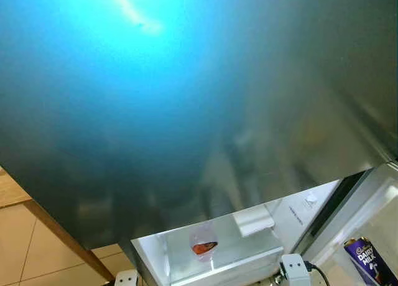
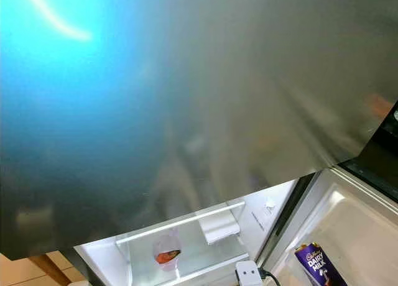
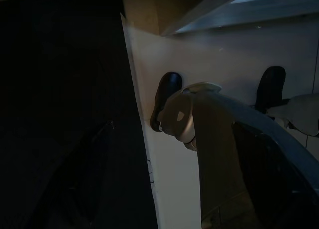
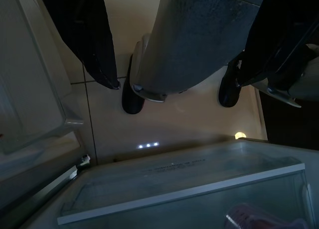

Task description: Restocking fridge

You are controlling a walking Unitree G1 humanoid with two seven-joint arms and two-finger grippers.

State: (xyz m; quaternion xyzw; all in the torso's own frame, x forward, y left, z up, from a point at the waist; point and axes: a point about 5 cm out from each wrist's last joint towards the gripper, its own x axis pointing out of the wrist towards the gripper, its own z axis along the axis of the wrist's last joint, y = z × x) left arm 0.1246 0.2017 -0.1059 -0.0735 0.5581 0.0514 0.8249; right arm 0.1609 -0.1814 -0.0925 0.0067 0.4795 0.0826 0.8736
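Fridge door (image 1: 186, 112) close ahead; we see a chocolate bar (image 2: 320, 265) beside it. Right gripper (image 4: 174, 74) fingers released; left unclear.

A broad brushed-steel panel (image 1: 205, 112) fills most of the head views, tilted across the frame, washed blue-cyan on the robot's left and fading to dull grey on its right. A bright curved streak of reflected light (image 1: 134, 12) sits near the upper edge. Blurred reflections smear its lower part. At the lower left, beige floor tiles (image 1: 25, 255) show with thin grout lines, crossed by a brown wooden edge (image 1: 62, 233). In the right wrist view, the pale tiled floor (image 4: 184, 119) carries three small glints of light (image 4: 148, 146) and one round warm spot (image 4: 240, 136).
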